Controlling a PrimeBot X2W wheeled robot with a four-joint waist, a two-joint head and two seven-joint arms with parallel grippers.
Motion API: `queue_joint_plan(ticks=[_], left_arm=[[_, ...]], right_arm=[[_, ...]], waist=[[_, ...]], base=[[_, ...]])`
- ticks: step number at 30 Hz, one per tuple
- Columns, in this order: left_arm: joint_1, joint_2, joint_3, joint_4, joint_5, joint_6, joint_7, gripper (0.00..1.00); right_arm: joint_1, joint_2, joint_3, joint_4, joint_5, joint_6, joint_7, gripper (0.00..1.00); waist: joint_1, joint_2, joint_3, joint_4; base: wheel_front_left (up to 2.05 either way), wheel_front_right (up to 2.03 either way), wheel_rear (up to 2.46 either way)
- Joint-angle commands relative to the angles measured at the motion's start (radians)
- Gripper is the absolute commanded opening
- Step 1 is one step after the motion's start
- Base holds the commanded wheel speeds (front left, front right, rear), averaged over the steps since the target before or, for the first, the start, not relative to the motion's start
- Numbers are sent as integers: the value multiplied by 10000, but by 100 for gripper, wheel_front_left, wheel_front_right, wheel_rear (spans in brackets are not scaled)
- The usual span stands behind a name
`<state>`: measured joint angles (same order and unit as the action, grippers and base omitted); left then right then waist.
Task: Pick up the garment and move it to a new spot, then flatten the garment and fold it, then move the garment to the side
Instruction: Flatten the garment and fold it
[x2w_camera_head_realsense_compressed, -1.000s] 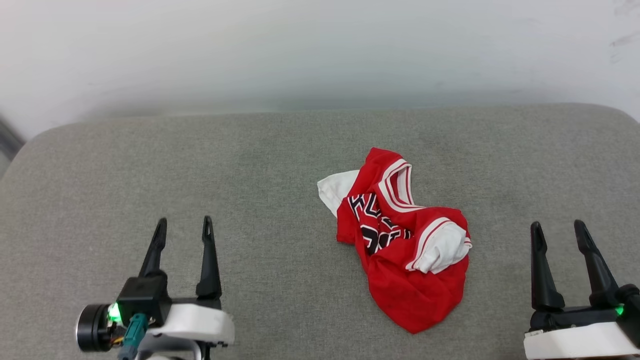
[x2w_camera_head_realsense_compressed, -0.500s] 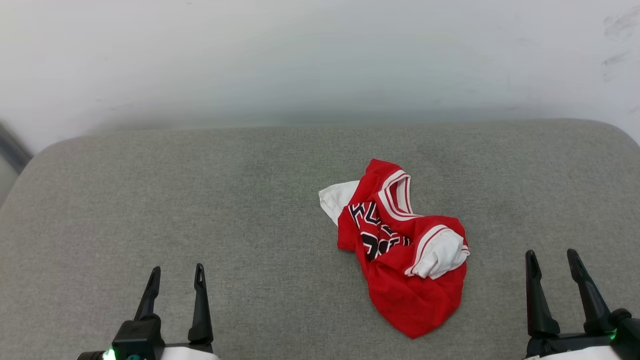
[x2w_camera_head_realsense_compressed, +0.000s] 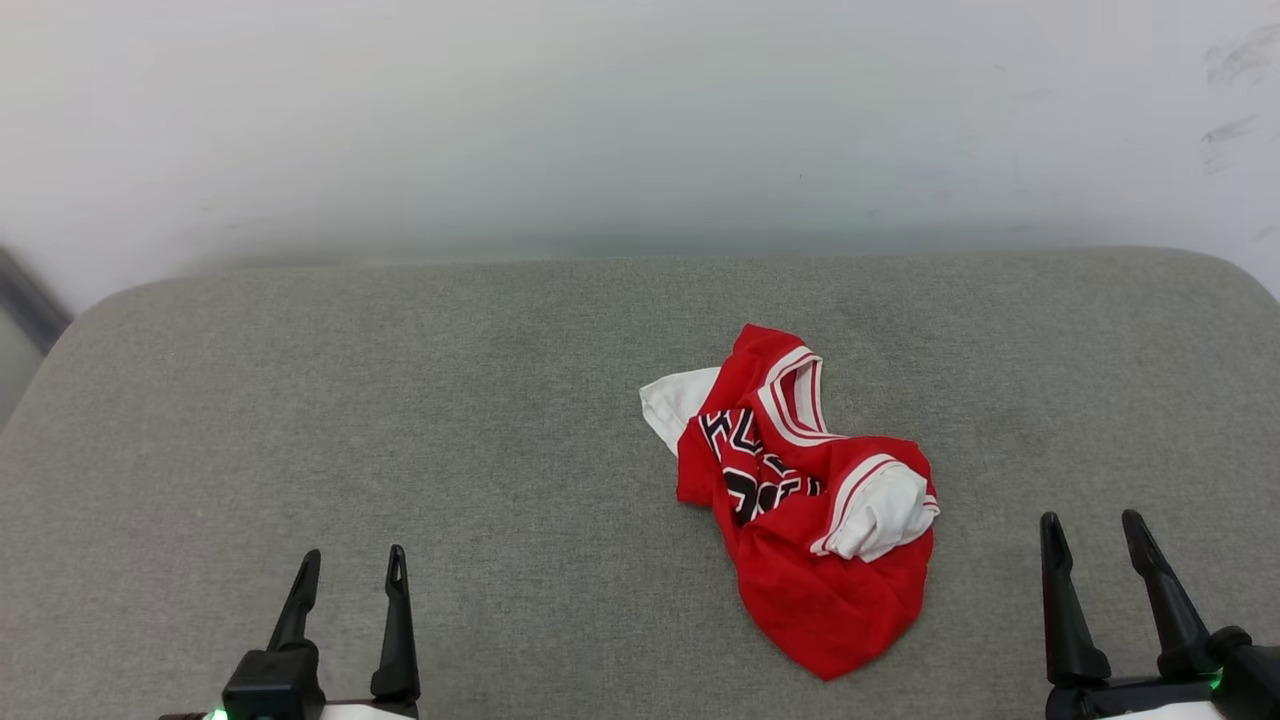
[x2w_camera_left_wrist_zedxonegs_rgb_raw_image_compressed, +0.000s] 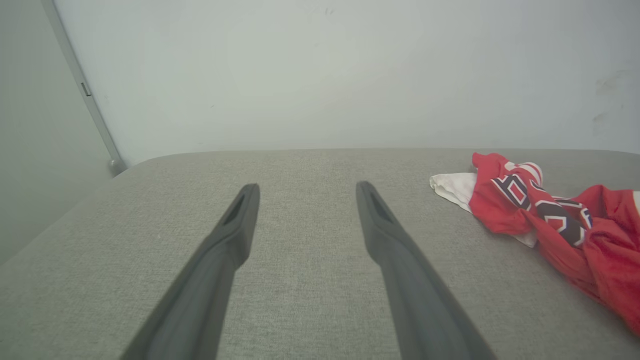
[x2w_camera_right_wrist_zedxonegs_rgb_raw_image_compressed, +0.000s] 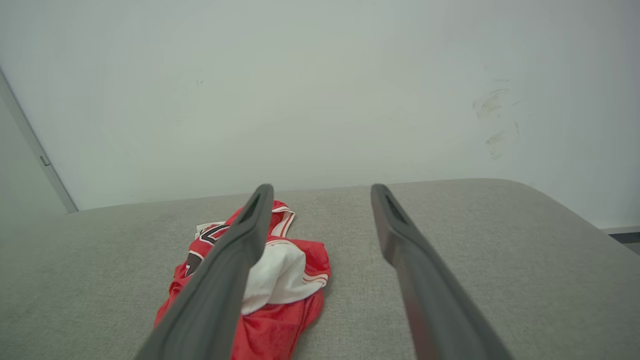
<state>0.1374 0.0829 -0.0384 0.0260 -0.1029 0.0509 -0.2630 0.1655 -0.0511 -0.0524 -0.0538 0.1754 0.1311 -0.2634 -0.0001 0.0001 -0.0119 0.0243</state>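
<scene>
Garment (x2w_camera_head_realsense_compressed: 800, 570) crumpled btwn L claw (x2w_camera_head_realsense_compressed: 355, 553) & R claw (x2w_camera_head_realsense_compressed: 1089, 517), nearer R, touching neither.

One finger (x2w_camera_right_wrist_zedxonegs_rgb_raw_image_compressed: 225, 270) of my right gripper (x2w_camera_right_wrist_zedxonegs_rgb_raw_image_compressed: 322, 189) hides part of the garment (x2w_camera_right_wrist_zedxonegs_rgb_raw_image_compressed: 287, 267); its crumpled lettering (x2w_camera_head_realsense_compressed: 745, 468) is unreadable, and one end runs off my left wrist view's edge.

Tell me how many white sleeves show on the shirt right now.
2. One sleeve pokes out at the left edge of the shirt; the other sleeve lies bunched on top, toward the right.
</scene>
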Motion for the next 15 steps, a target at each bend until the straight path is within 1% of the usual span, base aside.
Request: queue_joint_plan(ticks=[1, 5, 9, 13, 15], left_arm=[[-102, -29, 53, 24, 19, -81, -26, 100], [-545, 206, 183, 321, 109, -538, -26, 100], [-1486, 593, 268, 663, 203, -1026, -26, 100], [-2794, 1032, 152, 989, 167, -1406, -25, 100], [-3678, 1219, -4, 1220, 126, -1508, -18, 100]], right_arm=[[0, 16, 1, -11, -36, -7, -20, 100], [-138, 16, 8, -47, -147, -7, -20, 100], [-287, 16, 89, -153, -267, -7, -20, 100], [-551, 16, 99, -324, -460, -7, -20, 100], [-635, 18, 123, -370, -526, -7, -20, 100]], waist=[[1, -1, 10, -16], [1, -1, 106, -81], [1, -1, 320, -187], [1, -1, 718, -269], [1, -1, 947, -324]], base=[[0, 0, 0], [0, 0, 0], [0, 0, 0], [0, 0, 0], [0, 0, 0]])
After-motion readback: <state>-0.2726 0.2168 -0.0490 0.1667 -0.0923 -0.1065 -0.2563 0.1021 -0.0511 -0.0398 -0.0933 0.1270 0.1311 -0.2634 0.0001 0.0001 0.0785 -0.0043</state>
